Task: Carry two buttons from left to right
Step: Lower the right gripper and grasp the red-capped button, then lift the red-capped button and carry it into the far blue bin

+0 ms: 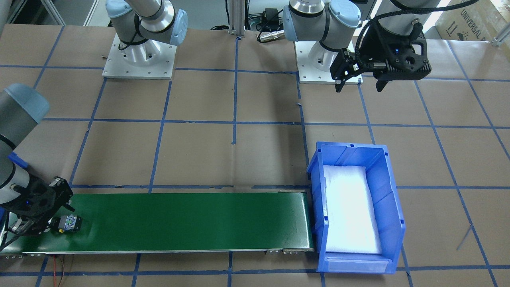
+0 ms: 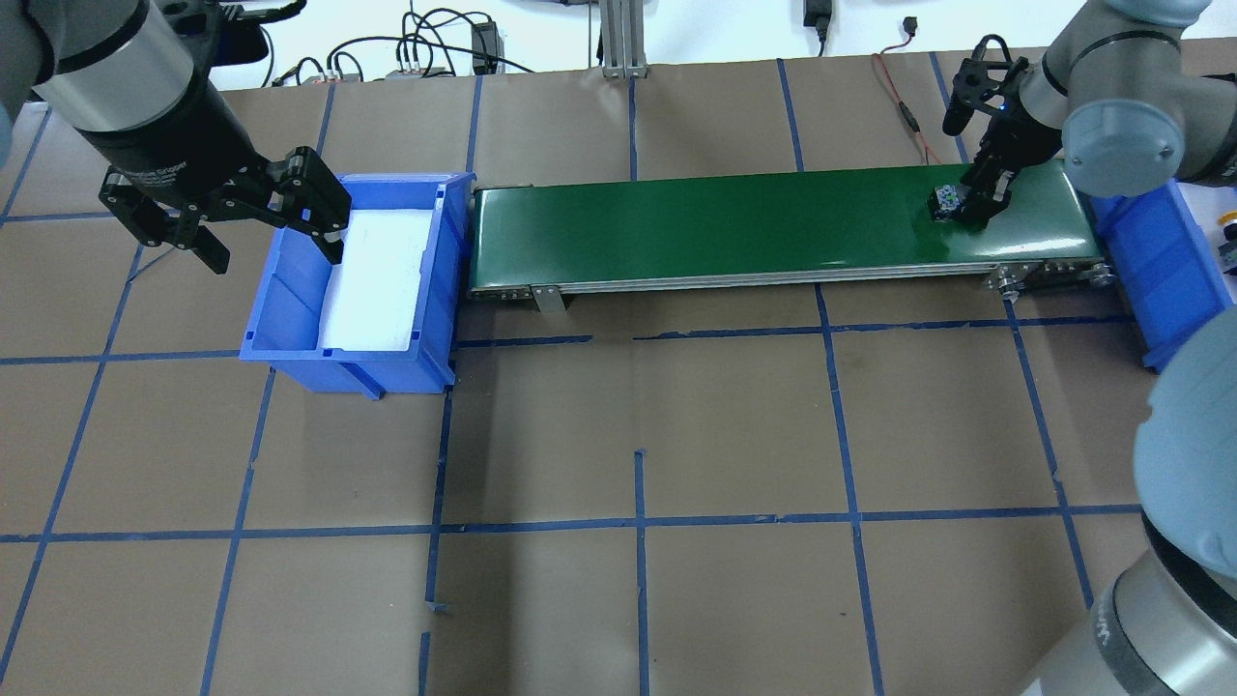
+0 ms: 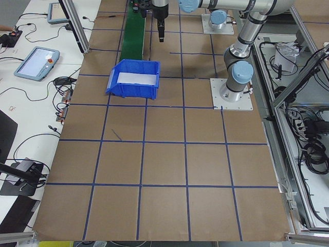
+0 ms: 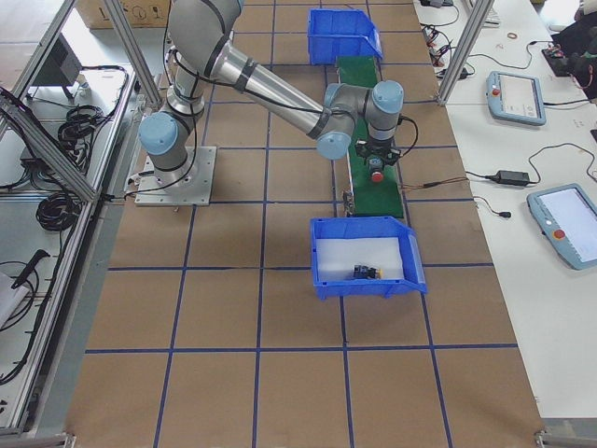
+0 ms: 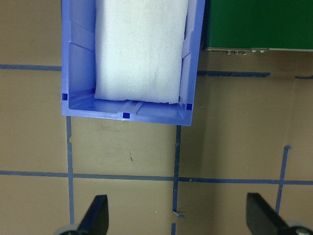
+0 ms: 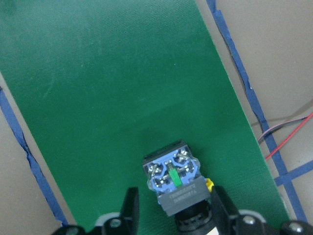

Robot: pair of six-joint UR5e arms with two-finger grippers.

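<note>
A button (image 1: 69,223) lies on its side at the robot's-right end of the green conveyor belt (image 1: 179,223). The right wrist view shows its blue-grey contact block (image 6: 173,177) with a bit of yellow at the side. A red cap (image 4: 377,175) shows under the gripper in the exterior right view. My right gripper (image 6: 173,205) straddles the button, fingers narrowed around its cap end. A second button (image 4: 364,273), black with yellow, lies in the blue bin (image 4: 368,287) past that belt end. My left gripper (image 2: 275,256) is open and empty, above the table.
A second blue bin (image 2: 290,324) lined with white foam (image 2: 377,280) stands at the belt's other end, holding nothing I can see. The left gripper hovers just beside it. Blue tape lines cross the brown table. Cables lie behind the belt.
</note>
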